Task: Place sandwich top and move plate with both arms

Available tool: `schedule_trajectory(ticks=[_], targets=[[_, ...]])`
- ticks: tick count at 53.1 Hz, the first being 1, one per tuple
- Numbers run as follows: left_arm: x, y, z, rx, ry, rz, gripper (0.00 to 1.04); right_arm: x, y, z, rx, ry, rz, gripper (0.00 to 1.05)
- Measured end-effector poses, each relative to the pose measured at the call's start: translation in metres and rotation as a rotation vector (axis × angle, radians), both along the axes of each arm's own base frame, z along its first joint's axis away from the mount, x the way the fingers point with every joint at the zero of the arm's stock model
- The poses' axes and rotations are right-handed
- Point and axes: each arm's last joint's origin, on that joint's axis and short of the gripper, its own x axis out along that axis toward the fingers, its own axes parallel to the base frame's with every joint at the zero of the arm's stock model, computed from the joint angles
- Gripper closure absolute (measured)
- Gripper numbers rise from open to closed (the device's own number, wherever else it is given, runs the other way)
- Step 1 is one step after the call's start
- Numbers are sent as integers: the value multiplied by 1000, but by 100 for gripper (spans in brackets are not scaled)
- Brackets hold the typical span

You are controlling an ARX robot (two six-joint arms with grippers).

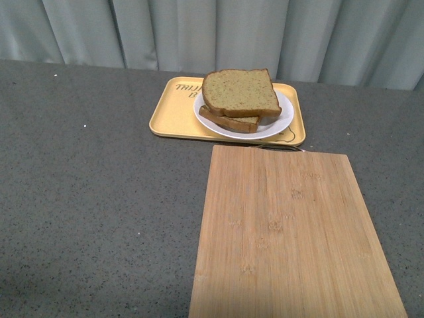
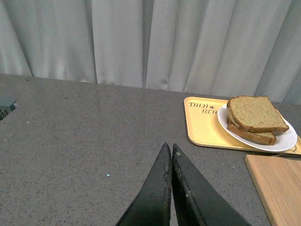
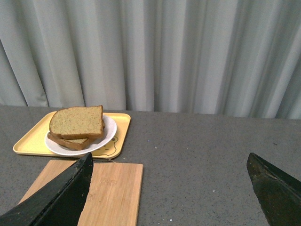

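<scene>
Judging by the stack, I took the first half as done: the sandwich top (image 1: 239, 92) lay on the lower slice, on the plate (image 1: 278, 124), inside the yellow tray (image 1: 165, 119) at the surface's far edge. Moving the plate remained. Left pincer (image 2: 170, 160) closed, empty; right pincer (image 3: 169, 162) wide open.

Upper centre: bread top (image 1: 238, 91) on lower slice (image 1: 228, 121), on plate (image 1: 278, 123), in tray (image 1: 169, 116). Below, lower right: board (image 1: 291, 232).
</scene>
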Motion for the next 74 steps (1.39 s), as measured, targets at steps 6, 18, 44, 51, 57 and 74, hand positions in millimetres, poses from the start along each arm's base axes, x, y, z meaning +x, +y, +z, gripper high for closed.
schedule_trajectory(ticks=[6,18,44,51,57,74], targets=[[-5,0,3,0,-11,0,101,0,0,0,0,0,0,9],[-15,0,7,0,-25,-1,101,0,0,0,0,0,0,9],[-29,0,10,0,-33,0,101,0,0,0,0,0,0,9],[-32,0,10,0,-34,0,101,0,0,0,0,0,0,9],[-34,0,10,0,-34,0,101,0,0,0,0,0,0,9],[-43,0,6,0,-9,-1,101,0,0,0,0,0,0,9]])
